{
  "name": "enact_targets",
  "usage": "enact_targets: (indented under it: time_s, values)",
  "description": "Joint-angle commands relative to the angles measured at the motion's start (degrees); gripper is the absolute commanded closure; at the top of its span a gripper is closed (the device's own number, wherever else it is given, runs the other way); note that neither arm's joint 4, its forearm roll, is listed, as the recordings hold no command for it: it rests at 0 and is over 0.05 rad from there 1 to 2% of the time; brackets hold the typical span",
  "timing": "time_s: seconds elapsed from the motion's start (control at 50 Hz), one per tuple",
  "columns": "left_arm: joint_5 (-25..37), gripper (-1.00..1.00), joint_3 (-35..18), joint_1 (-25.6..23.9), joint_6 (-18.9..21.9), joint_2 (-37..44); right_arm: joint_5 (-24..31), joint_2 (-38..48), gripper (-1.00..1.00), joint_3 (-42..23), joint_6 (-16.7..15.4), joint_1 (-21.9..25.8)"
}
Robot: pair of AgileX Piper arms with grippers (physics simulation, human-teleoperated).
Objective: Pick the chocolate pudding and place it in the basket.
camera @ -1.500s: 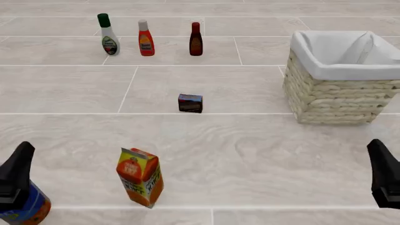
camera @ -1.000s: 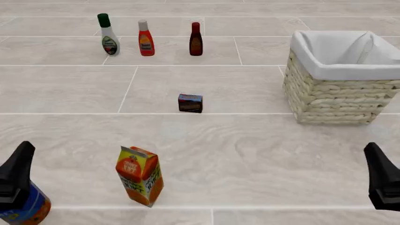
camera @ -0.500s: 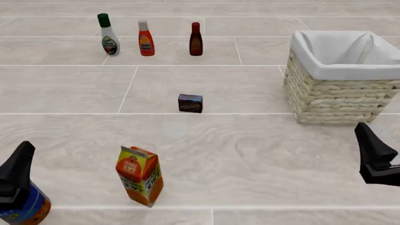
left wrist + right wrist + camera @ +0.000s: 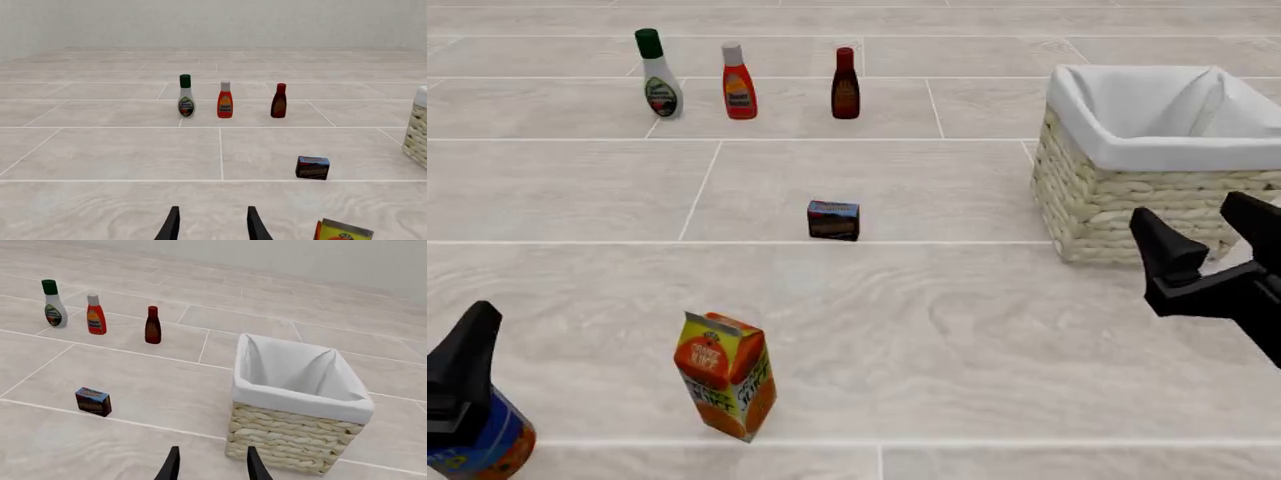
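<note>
A pale table (image 4: 988, 340) with a tiled, wood-grain look fills the front view, running back to a plain light wall in the wrist views.

Nearest, at 7 o'clock in the front view, the left end effector (image 4: 465, 372) hangs at the table's near-left edge, partly over a blue and orange can (image 4: 481, 445); its wrist view shows its fingers (image 4: 172, 226) spread, with nothing between them. Just right of it at 6 to 7 o'clock stands the orange juice carton (image 4: 726, 376), upright and slightly turned.

At 3 to 4 o'clock the right end effector (image 4: 1208, 245) reaches in from the right edge, fingers (image 4: 254, 466) parted and empty, just in front of the basket (image 4: 1121, 205), whose near wall it overlaps in the front view.

The chocolate pudding (image 4: 833, 220) sits alone on the table near the centre, well apart from both end effectors, with bare surface on every side. The basket lies at 2 o'clock from it, its white cloth lining (image 4: 300, 400) folded over the rim.

Farthest, at 11 to 12 o'clock, three bottles stand in a row: a green-capped white bottle (image 4: 658, 75), a red bottle (image 4: 738, 82) and a dark brown sauce bottle (image 4: 845, 84).
</note>
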Motion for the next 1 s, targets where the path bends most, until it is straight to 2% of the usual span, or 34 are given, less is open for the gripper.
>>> enact_targets:
  time_s: [0.02, 0.28, 0.58, 0.86, 1.0]
  values:
    - [0.0, -1.0, 0.0, 0.0, 0.0, 0.0, -1.66, 6.7, -1.0, -4.42, -1.31, 2.55]
    - [0.0, -1.0, 0.0, 0.0, 0.0, 0.0, 0.17, 11.38, -1.0, -10.87, -0.67, 6.39]
    - [0.0, -1.0, 0.0, 0.0, 0.0, 0.0, -2.07, 19.63, -1.0, -16.77, -0.96, 9.13]
    - [0.0, -1.0, 0.0, 0.0, 0.0, 0.0, -1.65, 26.83, -1.0, -23.51, -0.15, 11.52]
    - [0.0, -1.0, 0.0, 0.0, 0.0, 0.0, -0.52, 29.96, -1.0, -26.93, 1.38, 12.65]
